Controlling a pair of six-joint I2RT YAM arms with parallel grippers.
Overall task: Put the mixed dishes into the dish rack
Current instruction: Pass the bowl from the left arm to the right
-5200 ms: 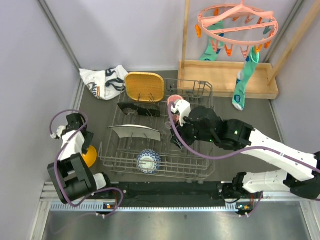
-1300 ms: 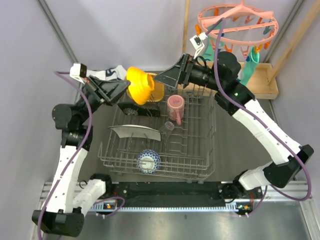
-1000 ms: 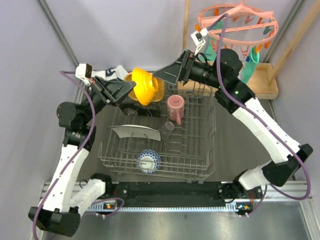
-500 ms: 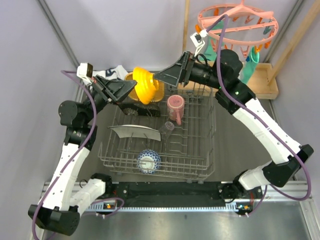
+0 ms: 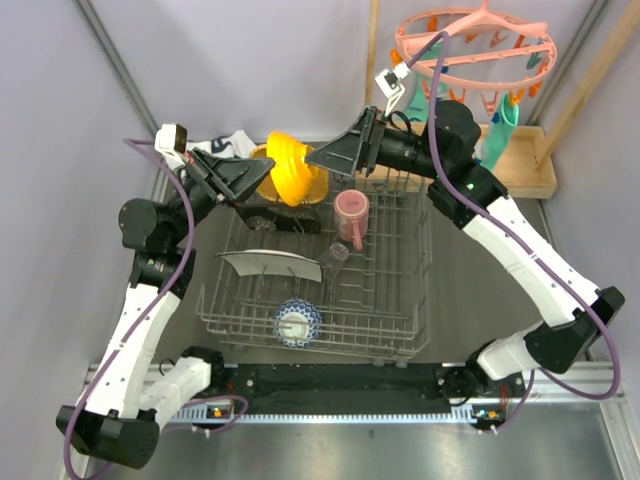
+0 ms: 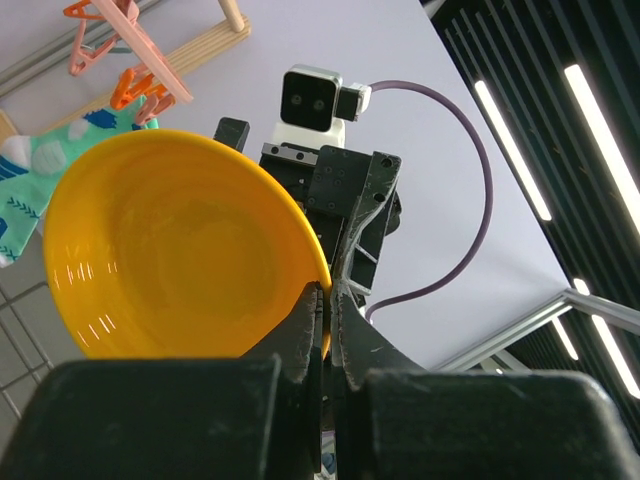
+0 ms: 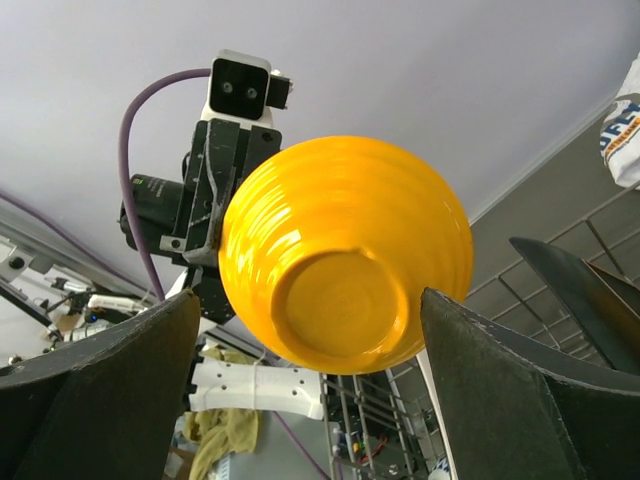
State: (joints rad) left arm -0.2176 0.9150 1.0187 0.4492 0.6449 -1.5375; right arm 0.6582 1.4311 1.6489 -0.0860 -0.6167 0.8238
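My left gripper (image 5: pixel 262 178) is shut on the rim of the orange bowl (image 5: pixel 285 170), holding it in the air above the far left corner of the dish rack (image 5: pixel 412 300). In the left wrist view the fingers (image 6: pixel 310 310) pinch the bowl's edge (image 6: pixel 180 250). My right gripper (image 5: pixel 314 160) faces the bowl's underside (image 7: pixel 345 250), open, with one finger on each side and apart from it. In the rack stand a pink cup (image 5: pixel 351 212), a small clear glass (image 5: pixel 338 255), a pale plate (image 5: pixel 270 263), a black floral plate (image 5: pixel 280 218) and a blue-white bowl (image 5: pixel 297 322). The yellow wooden plate (image 5: pixel 316 186) is mostly hidden behind the bowl.
A white printed cloth (image 5: pixel 215 150) lies at the far left behind the rack. A pink peg hanger (image 5: pixel 475 45) with teal socks (image 5: pixel 482 185) hangs over a light wooden tray (image 5: pixel 500 160) at the far right.
The orange bowl, earlier on the table at the left, is now lifted by my left gripper. Over the last second it edged toward my right gripper, whose open fingers now flank it.
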